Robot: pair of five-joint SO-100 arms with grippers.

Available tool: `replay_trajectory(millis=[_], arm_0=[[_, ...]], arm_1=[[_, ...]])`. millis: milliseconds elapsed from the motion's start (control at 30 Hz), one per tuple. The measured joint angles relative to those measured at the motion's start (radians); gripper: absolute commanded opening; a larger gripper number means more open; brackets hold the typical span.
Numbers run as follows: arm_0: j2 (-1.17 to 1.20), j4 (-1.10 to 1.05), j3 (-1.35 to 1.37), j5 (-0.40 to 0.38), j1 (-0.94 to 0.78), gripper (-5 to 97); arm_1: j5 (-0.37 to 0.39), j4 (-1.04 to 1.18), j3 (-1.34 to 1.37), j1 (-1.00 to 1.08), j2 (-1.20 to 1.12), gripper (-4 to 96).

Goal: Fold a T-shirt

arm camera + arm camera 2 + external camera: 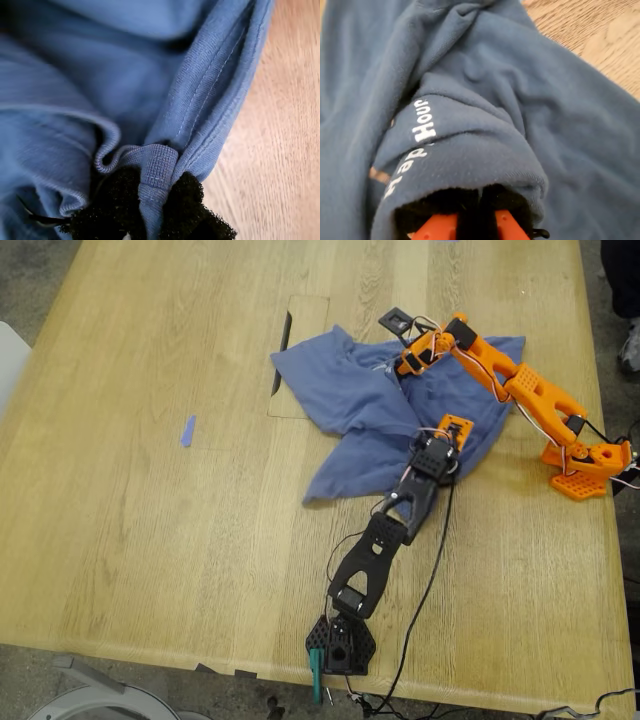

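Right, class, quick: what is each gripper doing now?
My first gripper: shut on the T-shirt hem.
My second gripper: shut on a T-shirt fold.

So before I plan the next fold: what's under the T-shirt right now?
The wooden table shows all around the crumpled T-shirt, and a cutout panel in the tabletop runs beneath its edge. Whatever else lies below is hidden by cloth.
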Motion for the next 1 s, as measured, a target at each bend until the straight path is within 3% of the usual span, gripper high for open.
replay_trajectory(millis=[300,700,1000], arm_0=[[0.0,0.253,-0.364,0.0,-0.127,0],[0.011,0.258,-0.514,0.0,-0.218,0],[0.152,0.258,-0.557,0.012,-0.334,0]], arm_1=[[0.0,0.021,0.0,-0.023,0.118,-0.1],[-0.009,0.006,0.0,-0.06,0.288,-0.1],[-0.009,0.011,0.0,-0.081,0.411,-0.1]])
